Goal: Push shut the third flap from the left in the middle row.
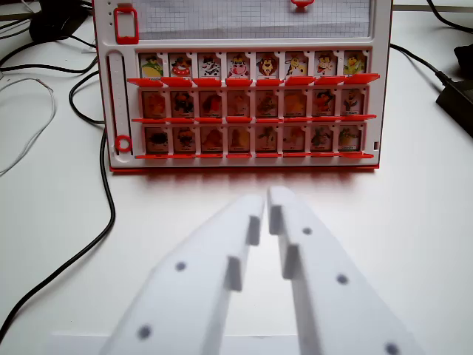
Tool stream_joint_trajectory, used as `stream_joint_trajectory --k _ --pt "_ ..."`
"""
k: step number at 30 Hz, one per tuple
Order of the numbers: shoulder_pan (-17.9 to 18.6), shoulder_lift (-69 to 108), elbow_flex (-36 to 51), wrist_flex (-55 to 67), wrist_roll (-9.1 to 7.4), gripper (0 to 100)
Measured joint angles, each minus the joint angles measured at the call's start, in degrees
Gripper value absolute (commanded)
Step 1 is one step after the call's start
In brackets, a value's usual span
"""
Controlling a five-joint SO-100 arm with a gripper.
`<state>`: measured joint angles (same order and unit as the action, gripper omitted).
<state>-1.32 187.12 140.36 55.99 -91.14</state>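
Gripper: the white gripper (267, 194) fills the lower middle of the wrist view, its two fingers (244, 222) drawn together with only a thin slit between the tips, clenched on nothing and hanging above bare table, apart from the board.
Game board: a red-framed white game board (244, 85) lies on the white table (414, 214) toward its far edge, its near red rim facing the gripper.
Rows: three rows of eight small picture tiles run across the board, each row underlined by a strip of red flaps; all the flaps look folded down flat, leaving the pictures showing.
Top row: the top row (253, 65) shows bright cartoon animal faces, clearer than the two rows below.
Task flap: the third flap from the left in the middle row (211, 117) sits left of the board's centre, beneath an orange-brown picture too blurred to read; it lies beyond the gripper and toward the wrist view's left of the fingertips.
Bottom row: the bottom row (253, 138) is the nearest to the gripper, its pictures dim and reddish.
Slider: a white track with a red ring slider (123, 143) runs down the board's left side.
Grid panel: a pale squared grid panel (251, 16) spans the board's far part, with a red frame piece (126, 24) at its left.
Cables: black cables (103, 185) curl over the table at the wrist view's left, and a dark cable and plug (454, 96) lie toward the right edge.
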Motion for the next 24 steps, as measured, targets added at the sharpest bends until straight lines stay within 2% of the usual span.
stream_joint_trajectory --k 16,24 --pt "0.0 -0.2 0.0 -0.8 0.0 0" --pt "0.4 -13.7 -1.8 -7.4 -0.09 0"
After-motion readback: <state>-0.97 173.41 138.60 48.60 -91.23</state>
